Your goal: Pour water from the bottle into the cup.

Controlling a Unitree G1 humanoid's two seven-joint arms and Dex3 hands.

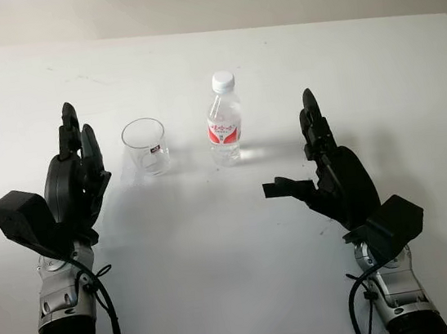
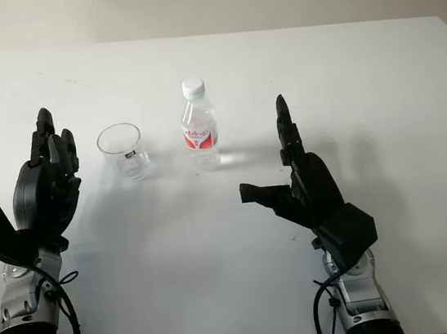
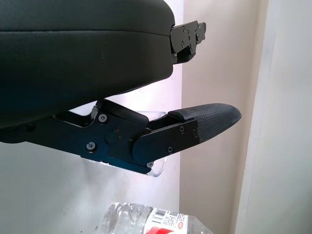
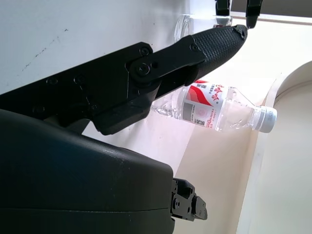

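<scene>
standing capped and upright on the white table (image 1: 377, 81), the bottle (image 1: 224, 121) serves as the marker for a pour that, by the look of it, has not begun. going left to right: the left hand (image 1: 77, 182) is raised well to the left of the bottle, beyond the cup, open and holding nothing, touching neither vessel. the cup (image 1: 146, 146), a clear glass tumbler, stands just to the left of the bottle, apart from it, and appears empty. the bottle itself keeps its white cap (image 1: 223, 80) on, with its red-and-white label facing forward and water visible inside. the right hand (image 1: 327, 174) is raised to the right of the bottle and a little nearer the robot, open, its thumb pointing toward the bottle but clear of it, with nothing in its hold. judged from this, every step is left to do: grasping the bottle, dealing with the cap, tipping it over the cup. the right hand seems the likelier one to take the bottle.
</scene>
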